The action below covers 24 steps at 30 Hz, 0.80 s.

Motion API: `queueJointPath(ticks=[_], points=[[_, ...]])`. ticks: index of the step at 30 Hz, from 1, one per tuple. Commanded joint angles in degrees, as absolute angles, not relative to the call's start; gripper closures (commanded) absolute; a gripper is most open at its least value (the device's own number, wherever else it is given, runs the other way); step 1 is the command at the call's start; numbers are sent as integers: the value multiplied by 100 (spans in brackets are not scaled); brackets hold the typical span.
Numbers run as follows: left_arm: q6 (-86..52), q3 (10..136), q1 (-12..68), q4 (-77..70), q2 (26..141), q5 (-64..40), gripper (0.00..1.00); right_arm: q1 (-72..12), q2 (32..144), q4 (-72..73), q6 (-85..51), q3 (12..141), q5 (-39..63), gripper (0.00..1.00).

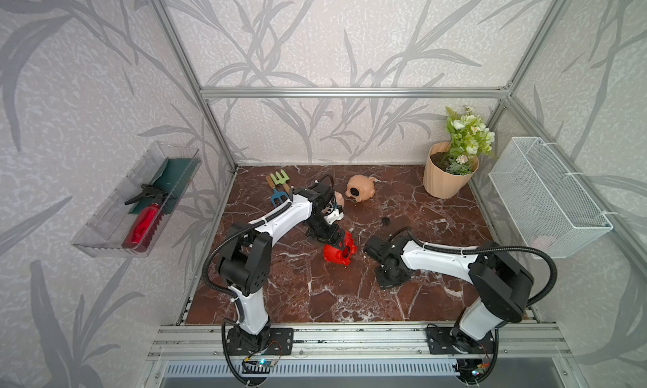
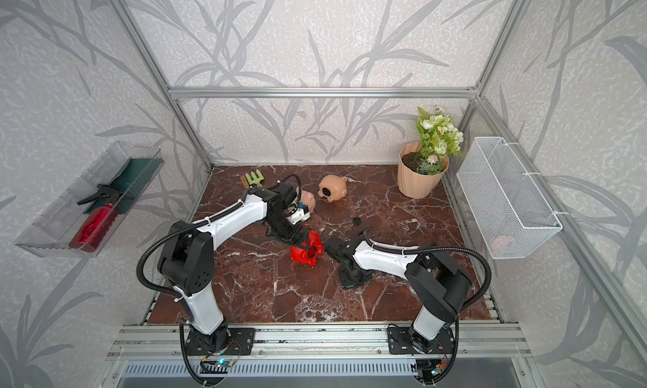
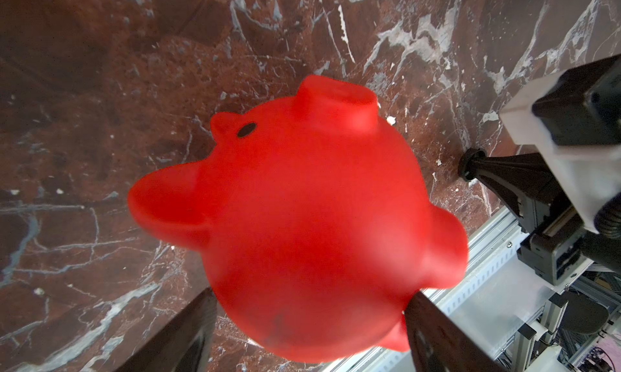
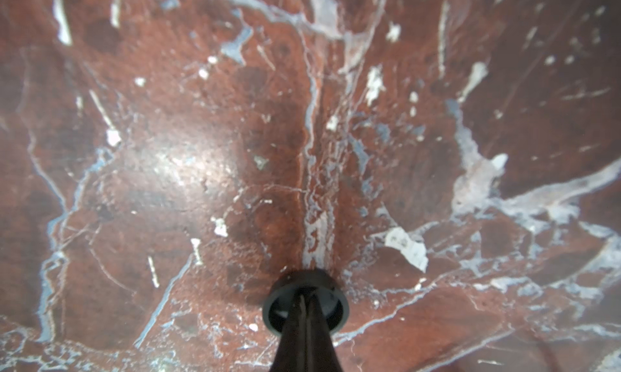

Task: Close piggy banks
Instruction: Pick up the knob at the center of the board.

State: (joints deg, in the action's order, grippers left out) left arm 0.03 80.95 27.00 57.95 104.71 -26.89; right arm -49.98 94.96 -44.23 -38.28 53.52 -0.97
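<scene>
In both top views the red piggy bank (image 1: 338,252) is mid-frame, clamped between the fingers of the left claw (image 3: 312,294), with its round hole turned rightward. Just to its right, the right claw (image 4: 304,303) is closed, its tips pinching a black plug (image 4: 275,299) against the bench (image 1: 315,291). A peach piggy bank (image 1: 360,190) lies upper centre, well apart from both claws.

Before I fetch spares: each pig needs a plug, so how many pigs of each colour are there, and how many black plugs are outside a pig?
red pig: 1
tan pigs: 2
black plugs: 2
Total: 5
</scene>
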Motion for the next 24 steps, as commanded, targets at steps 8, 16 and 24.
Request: queueJointPath(ticks=[8,16,24], points=[[80,8157,2707,5940,10618,-2507,15,-4854,8789,-4037,-3483,5332,92,100],[77,8156,2703,5930,10618,-2529,15,-4696,7478,-1806,-2813,4295,317,100],[82,8147,2702,5968,10590,-2507,15,-4562,6586,1191,-2307,2852,475,100]])
